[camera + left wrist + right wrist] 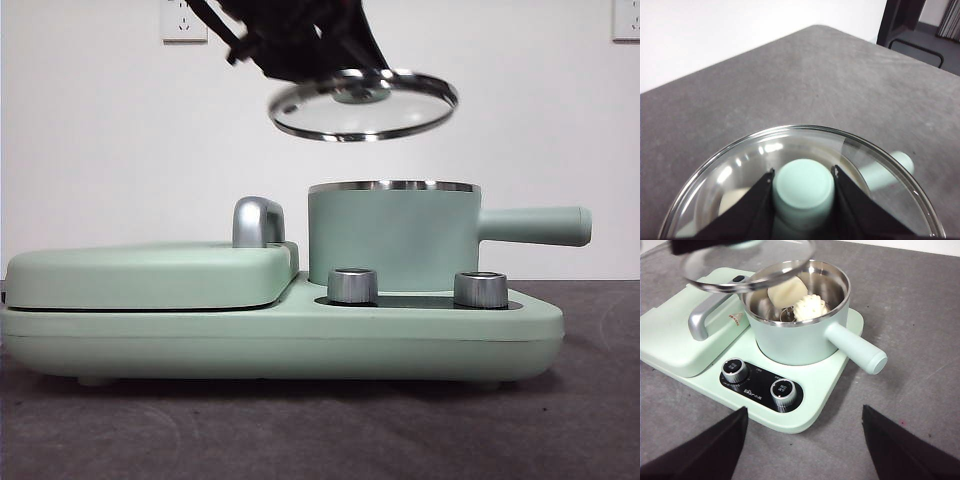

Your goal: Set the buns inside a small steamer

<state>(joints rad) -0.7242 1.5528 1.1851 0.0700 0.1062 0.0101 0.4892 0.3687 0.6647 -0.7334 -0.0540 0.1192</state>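
Note:
The small steamer [392,238] [800,335], a mint green pot with a steel rim and a side handle [535,226], stands uncovered on its base. Both buns lie inside it: a smooth one [786,290] and a ridged one [811,307]. My left gripper [803,176] is shut on the green knob [803,189] of the glass lid [363,104] [747,262], holding it tilted in the air above the pot. My right gripper [805,415] is open and empty, hovering back from the steamer on the side of the dials.
The steamer sits on a mint green base [300,335] with two steel dials [352,285] [480,289]. A flat hinged grill plate [150,275] with a steel handle [257,221] is beside the pot. Grey table [320,430] surrounds it.

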